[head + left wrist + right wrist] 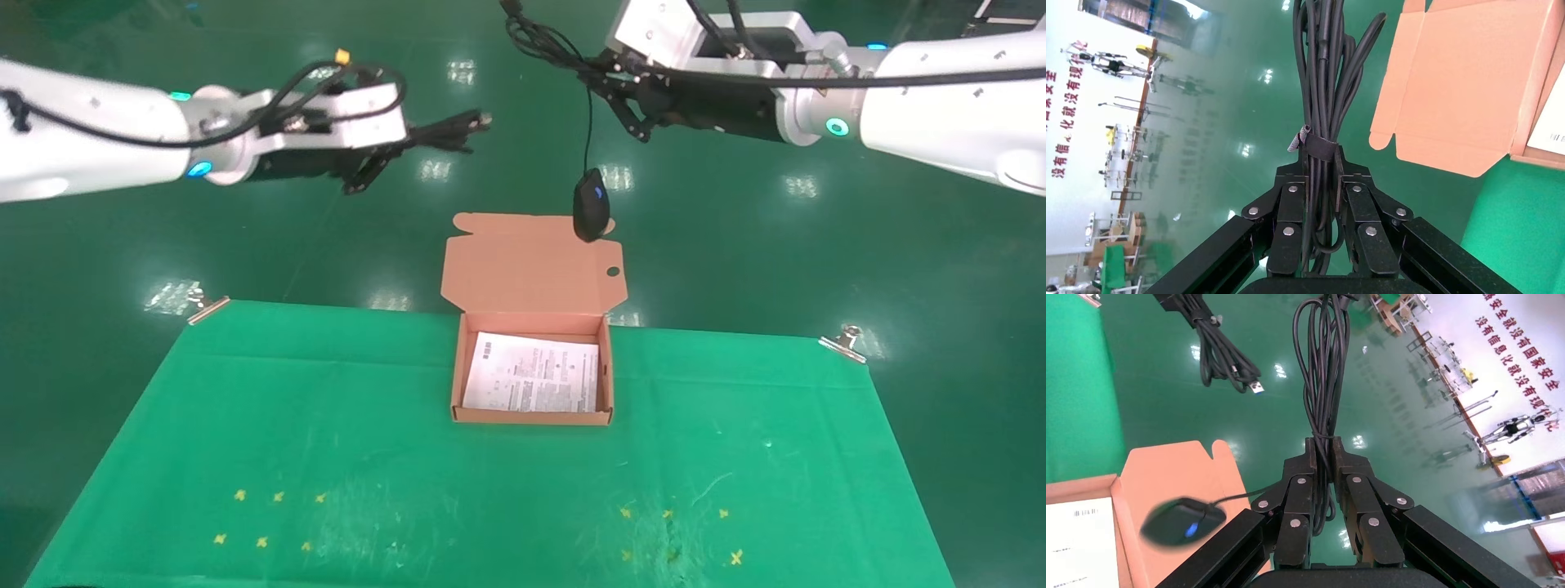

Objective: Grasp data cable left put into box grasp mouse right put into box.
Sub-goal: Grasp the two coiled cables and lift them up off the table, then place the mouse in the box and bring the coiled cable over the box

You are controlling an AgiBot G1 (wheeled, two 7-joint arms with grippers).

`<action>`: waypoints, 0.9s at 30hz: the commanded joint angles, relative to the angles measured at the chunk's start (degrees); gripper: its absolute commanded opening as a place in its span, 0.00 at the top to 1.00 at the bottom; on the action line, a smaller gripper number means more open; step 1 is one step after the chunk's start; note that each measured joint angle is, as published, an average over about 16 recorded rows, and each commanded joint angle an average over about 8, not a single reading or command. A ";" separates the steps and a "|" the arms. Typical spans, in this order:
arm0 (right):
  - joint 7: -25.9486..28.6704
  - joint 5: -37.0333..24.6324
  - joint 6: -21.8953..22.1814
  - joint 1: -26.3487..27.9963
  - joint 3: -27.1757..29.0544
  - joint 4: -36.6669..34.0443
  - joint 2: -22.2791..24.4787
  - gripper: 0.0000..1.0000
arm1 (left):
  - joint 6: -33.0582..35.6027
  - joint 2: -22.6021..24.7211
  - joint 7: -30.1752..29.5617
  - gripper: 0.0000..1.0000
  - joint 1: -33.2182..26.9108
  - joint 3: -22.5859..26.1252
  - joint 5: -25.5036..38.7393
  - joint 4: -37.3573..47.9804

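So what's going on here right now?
Both arms are raised beyond the table. The left pincer is shut on the bundled data cable. The right pincer grips the mouse's cord, with the mouse dangling by the open box's lid. Inside, only a printed sheet shows.

A small orange-brown cardboard box [531, 416] is seen at the far middle edge of a desk covered with green cloth [245, 408], its tabbed lid [523, 269] folded back upright and a white printed sheet [531, 376] lying flat inside. The left hand [384, 159] is held high to the left, beyond the desk, closed on a thin black cable tied in a long narrow bundle [445, 131] that sticks out toward the middle. The right hand [625, 102] is raised at the upper right, gripping a gathered black cord [547, 41]. From it a small glossy black oval mouse [590, 206] hangs in front of the lid's top edge.
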 commanded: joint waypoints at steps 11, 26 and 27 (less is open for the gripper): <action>-2.22 1.38 -0.15 -0.34 -0.07 -2.18 -2.46 1.00 | -0.47 -0.63 -0.61 1.00 0.23 0.56 1.58 0.91; -5.17 1.65 -0.37 -3.83 -1.09 -7.03 -4.88 1.00 | 1.28 -4.15 -9.18 1.00 2.39 2.53 8.22 -4.00; -5.20 1.64 -0.43 -4.15 -1.20 -7.22 -5.10 1.00 | 1.60 -4.48 -10.09 1.00 2.62 2.68 8.80 -4.59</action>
